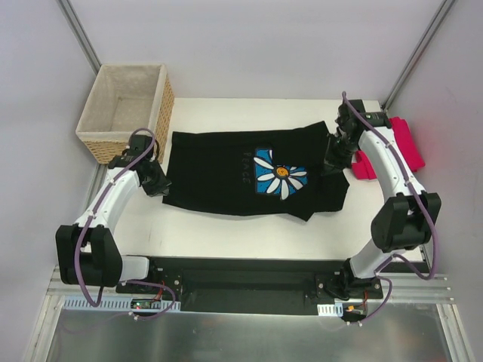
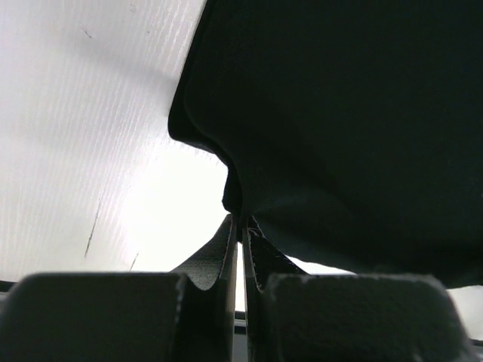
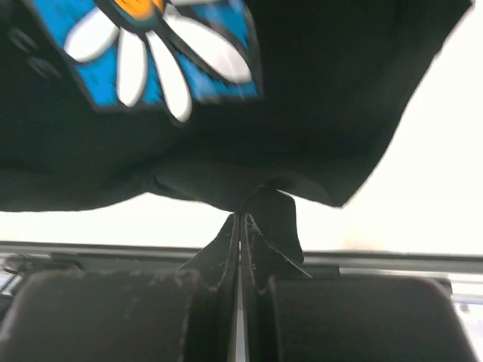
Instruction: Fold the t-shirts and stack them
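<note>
The spread t-shirt (image 1: 219, 170) lies across the middle of the worktop (image 1: 226, 234). The basket (image 1: 113, 147) stands at the far left corner, just behind the shirt's left end. The second t-shirt (image 1: 407, 143) lies at the right edge, just beside the first one's right end. The left fingers (image 2: 219, 253) grip the spread shirt's left edge, and the right fingers (image 3: 220, 249) grip its right edge.

A woven wicker basket (image 1: 113, 148) with a pale cloth lining (image 1: 124, 102) stands at the far left corner of a white worktop (image 1: 226, 234), its opening facing up. Plain pale grey walls (image 1: 264, 45) enclose the worktop on three sides, with slim metal uprights (image 1: 79, 34) rising at the back corners. Along the near edge runs a black plate (image 1: 241, 275), and in front of it lies a sheet of brushed metal (image 1: 241, 335).
</note>
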Tool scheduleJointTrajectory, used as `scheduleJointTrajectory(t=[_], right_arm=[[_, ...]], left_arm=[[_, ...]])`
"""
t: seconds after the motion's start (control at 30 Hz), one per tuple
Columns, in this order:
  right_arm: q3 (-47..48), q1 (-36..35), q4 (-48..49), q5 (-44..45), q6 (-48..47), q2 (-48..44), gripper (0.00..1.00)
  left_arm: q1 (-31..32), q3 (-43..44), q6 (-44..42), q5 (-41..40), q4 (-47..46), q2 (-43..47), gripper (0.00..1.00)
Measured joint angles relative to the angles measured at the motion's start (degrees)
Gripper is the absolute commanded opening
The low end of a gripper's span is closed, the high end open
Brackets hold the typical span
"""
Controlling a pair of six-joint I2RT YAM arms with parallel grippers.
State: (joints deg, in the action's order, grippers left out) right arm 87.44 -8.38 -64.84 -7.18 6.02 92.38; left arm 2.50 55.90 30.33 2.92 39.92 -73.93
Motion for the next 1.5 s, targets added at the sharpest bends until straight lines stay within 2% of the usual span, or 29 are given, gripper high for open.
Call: scheduleJointTrajectory(t=[0.3, 0.53, 0.9, 1.27, 1.5], right_arm=[[18.14, 1.64, 1.55, -3.19, -2.62, 11.52, 0.01], [17.09, 1.66, 2.16, -4.0, -3.39, 15.89, 0.01], [15.15, 1.68, 2.45, -3.93, -3.52, 16.26, 0.0], [16.72, 4.15, 2.49, -3.06, -3.54, 18.91, 0.01], [19.76, 4.87, 2.54, -3.15, -3.54, 20.65, 0.0]], left_arm=[[0.0, 2.14, -0.35, -0.04, -1.49, -4.72, 0.0], [0.0, 3.8, -0.37, 0.0, -2.34, -7.21, 0.0], [-0.11, 5.16, -0.35, -2.43, -4.28, -9.75, 0.0], [-1.14, 8.07, -0.37, -3.96, -7.37, -19.08, 0.0], [-1.11, 9.44, -0.98, -3.89, -6.73, -20.68, 0.0]])
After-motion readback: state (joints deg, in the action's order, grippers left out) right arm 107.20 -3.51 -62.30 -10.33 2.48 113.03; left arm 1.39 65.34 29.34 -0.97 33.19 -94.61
